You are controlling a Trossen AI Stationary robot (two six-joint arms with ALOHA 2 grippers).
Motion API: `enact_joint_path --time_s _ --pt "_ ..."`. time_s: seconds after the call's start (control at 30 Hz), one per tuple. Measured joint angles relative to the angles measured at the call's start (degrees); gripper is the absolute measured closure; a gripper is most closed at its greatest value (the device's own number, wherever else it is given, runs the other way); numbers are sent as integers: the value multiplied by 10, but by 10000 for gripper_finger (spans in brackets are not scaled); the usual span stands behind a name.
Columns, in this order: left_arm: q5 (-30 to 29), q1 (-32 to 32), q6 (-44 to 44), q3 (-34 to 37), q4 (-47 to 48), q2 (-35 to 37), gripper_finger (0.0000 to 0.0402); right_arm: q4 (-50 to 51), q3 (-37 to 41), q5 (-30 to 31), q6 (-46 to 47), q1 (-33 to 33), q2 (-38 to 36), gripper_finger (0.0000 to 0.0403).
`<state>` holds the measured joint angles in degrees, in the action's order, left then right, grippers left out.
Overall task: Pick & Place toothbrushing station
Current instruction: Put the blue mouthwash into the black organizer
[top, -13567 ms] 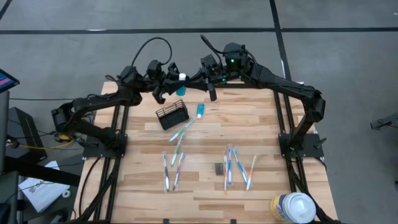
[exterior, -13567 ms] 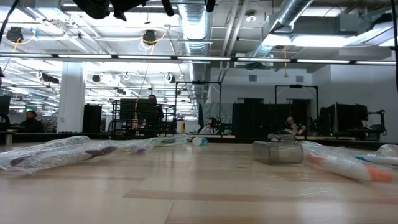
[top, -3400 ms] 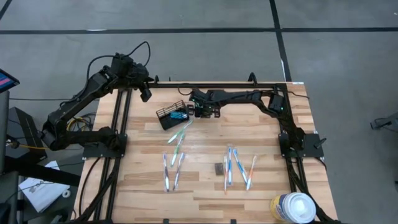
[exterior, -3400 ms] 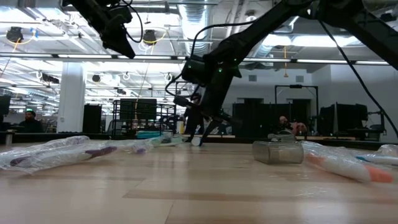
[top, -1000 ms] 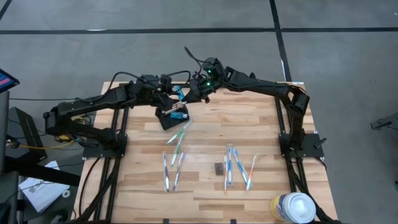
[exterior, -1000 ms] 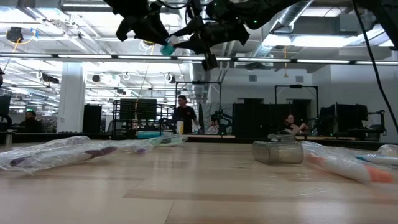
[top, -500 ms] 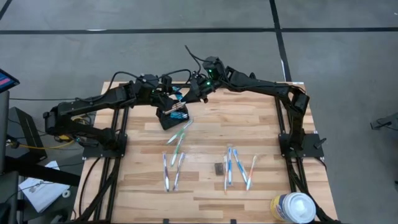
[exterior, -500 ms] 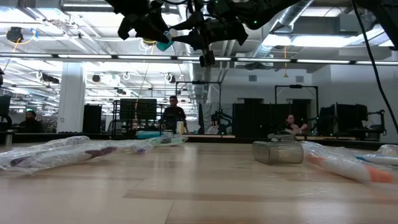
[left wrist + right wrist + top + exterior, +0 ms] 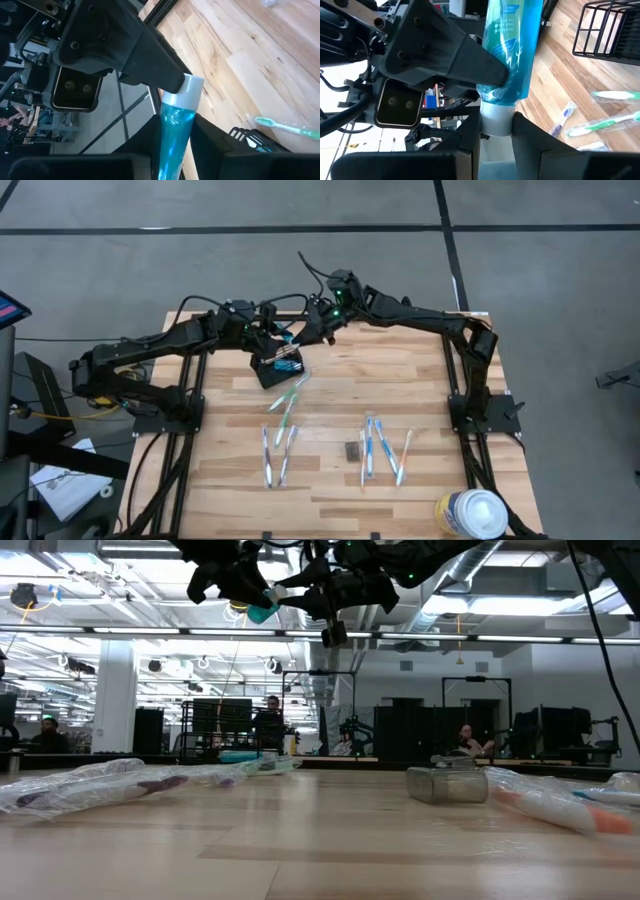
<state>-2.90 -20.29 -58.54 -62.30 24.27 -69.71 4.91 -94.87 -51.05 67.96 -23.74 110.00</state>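
Note:
A blue toothpaste tube with a white cap [image 9: 289, 336] is held in the air between my two grippers, above the far side of the black wire caddy [image 9: 277, 366]. The caddy stands on the table with some items in it. My left gripper [image 9: 277, 335] is shut on the tube's body. My right gripper [image 9: 303, 335] is shut on its cap. The tube also shows high up in the low view [image 9: 262, 610]. Several wrapped toothbrushes [image 9: 288, 398] lie on the table nearer the front. My left gripper pinches the tube's blue body [image 9: 172, 135] between its two fingers, coming from the table's left side. The tube points along the fingers, cap away from them, and is clear of the table. My right gripper pinches the tube's white cap [image 9: 496, 120] between its two fingers, coming from the table's right side. The tube reaches out from the fingers toward my left gripper, clear of the table.
More toothbrushes lie in groups at the front left [image 9: 275, 455] and front right [image 9: 382, 448]. A small dark grey block [image 9: 352, 450] lies between them. A large white round canister [image 9: 470, 513] stands at the near right corner.

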Motion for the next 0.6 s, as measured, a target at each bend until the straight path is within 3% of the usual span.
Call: enact_joint_path --time_s 0.13,0.33,0.43,0.6 --pt "-2 0 1 0 -3 0 332 -16 0 -17 -1 -2 0 314" --pt "10 1 48 1 -6 16 339 -18 -4 -85 -34 -14 -3 151" --pt "23 -4 142 5 5 25 339 -5 -6 -124 -44 -22 -5 113" --pt "116 -37 364 23 -90 44 339 41 -6 -131 -86 -31 -6 116"
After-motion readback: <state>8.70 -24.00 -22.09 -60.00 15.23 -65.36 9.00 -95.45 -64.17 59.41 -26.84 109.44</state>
